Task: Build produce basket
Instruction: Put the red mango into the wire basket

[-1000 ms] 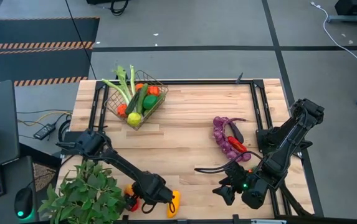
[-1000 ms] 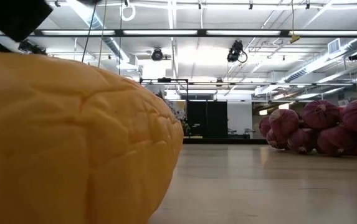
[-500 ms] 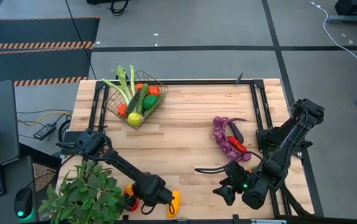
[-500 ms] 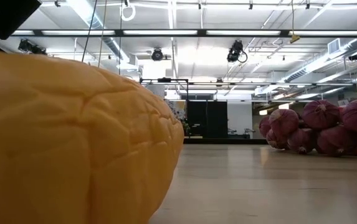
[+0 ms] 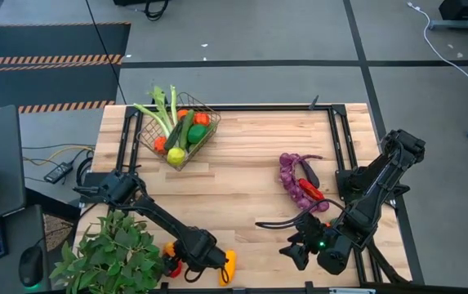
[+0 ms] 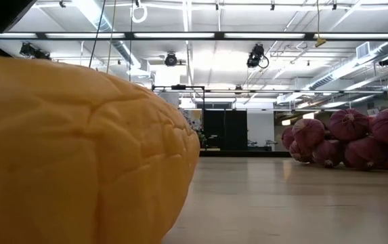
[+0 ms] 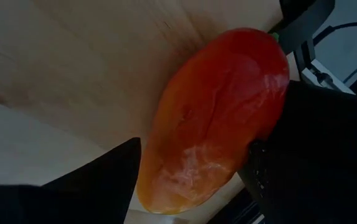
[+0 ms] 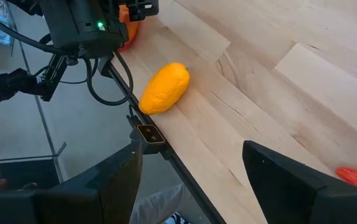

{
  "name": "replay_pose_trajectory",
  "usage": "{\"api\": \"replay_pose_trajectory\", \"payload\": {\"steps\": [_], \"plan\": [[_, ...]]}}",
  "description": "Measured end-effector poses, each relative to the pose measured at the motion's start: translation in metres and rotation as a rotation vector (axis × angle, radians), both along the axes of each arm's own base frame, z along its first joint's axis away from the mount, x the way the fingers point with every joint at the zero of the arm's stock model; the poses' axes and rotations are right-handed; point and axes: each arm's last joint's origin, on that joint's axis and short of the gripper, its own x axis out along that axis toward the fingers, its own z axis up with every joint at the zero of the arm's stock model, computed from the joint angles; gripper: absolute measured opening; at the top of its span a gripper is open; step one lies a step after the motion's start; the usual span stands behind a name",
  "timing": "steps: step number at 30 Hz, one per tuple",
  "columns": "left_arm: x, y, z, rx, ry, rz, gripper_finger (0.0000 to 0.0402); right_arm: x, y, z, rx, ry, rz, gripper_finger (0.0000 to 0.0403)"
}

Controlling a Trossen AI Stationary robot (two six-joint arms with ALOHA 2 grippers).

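Note:
The wire basket (image 5: 181,135) stands at the table's far left and holds celery, green, yellow, orange and red pieces. My left gripper (image 5: 178,263) is at the near edge, open. Its fingers stand on either side of a red-orange piece (image 7: 215,118) that lies on the table. A yellow-orange piece (image 5: 229,265) lies just right of it and fills the left half of the low view (image 6: 78,149). Purple onions (image 5: 291,186), a dark eggplant (image 5: 308,171) and a red piece (image 5: 312,194) lie at mid right. My right gripper (image 5: 297,250) is open and empty near the front edge. My left gripper has the red-orange piece between its open fingers, which lie along its long sides. In the wrist view one finger (image 7: 309,143) overlaps the piece's side (image 7: 262,112). Whether it touches the piece I cannot tell. The piece rests on the table.
A leafy green plant (image 5: 107,249) stands at the near left corner, close to my left arm. A black frame (image 5: 340,131) runs around the tabletop. The wooden top between the basket and the onions is bare.
In the low view a dark part of my left arm has drawn back toward the picture's upper left corner. Nothing else has visibly moved.

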Motion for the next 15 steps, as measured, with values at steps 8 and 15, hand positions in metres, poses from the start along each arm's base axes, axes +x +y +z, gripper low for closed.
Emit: {"api": "replay_pose_trajectory", "payload": {"steps": [8, 15], "plan": [[0.001, 0.000, 0.000, 0.016, -0.015, -0.006, 0.0284, -0.001, -0.001, -0.001, -0.010, 0.008, 0.000, 0.0279], [0.013, 0.022, 0.006, 0.131, -0.019, 0.093, 0.0239, -0.002, -0.002, -0.002, -0.031, 0.022, 0.000, 0.0279]]}}
